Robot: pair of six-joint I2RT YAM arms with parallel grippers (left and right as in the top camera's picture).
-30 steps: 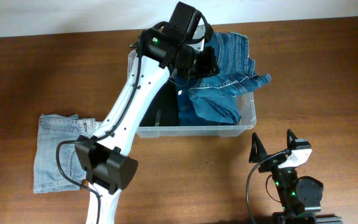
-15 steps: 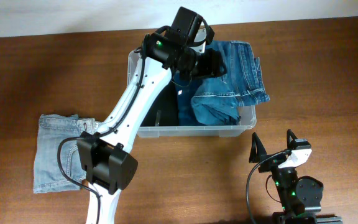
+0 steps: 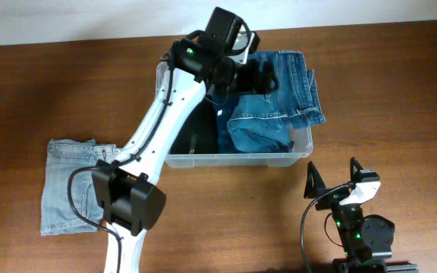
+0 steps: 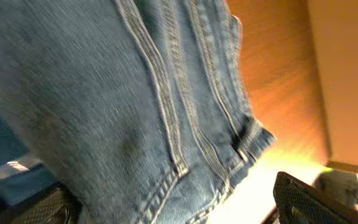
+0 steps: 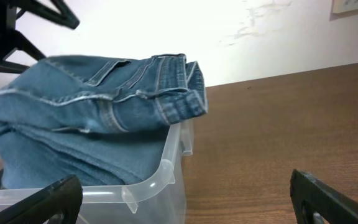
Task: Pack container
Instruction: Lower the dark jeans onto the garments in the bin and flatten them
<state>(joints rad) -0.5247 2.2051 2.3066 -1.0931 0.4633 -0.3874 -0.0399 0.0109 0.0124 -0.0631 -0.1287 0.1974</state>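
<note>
The clear plastic container (image 3: 237, 161) stands at the middle back of the table. A folded pair of blue jeans (image 3: 279, 106) lies in its right half, piled above the rim and overlapping the right wall. My left gripper (image 3: 261, 76) hovers over the jeans' back part, open. In the left wrist view denim (image 4: 135, 106) fills the space under the left gripper (image 4: 179, 211), whose fingers stand wide apart. My right gripper (image 3: 332, 182) rests open near the front right, facing the container corner (image 5: 163, 174) and the jeans (image 5: 104, 118), with nothing between its fingers.
Something dark (image 3: 199, 129) lies in the container's left half. A second pair of jeans (image 3: 67, 186) is spread on the table at the left, partly under the left arm's elbow. Bare wood surrounds the container.
My left gripper has opened and let go of the jeans. The jeans have dropped and still hang over the container's right wall. The right arm has not moved.
</note>
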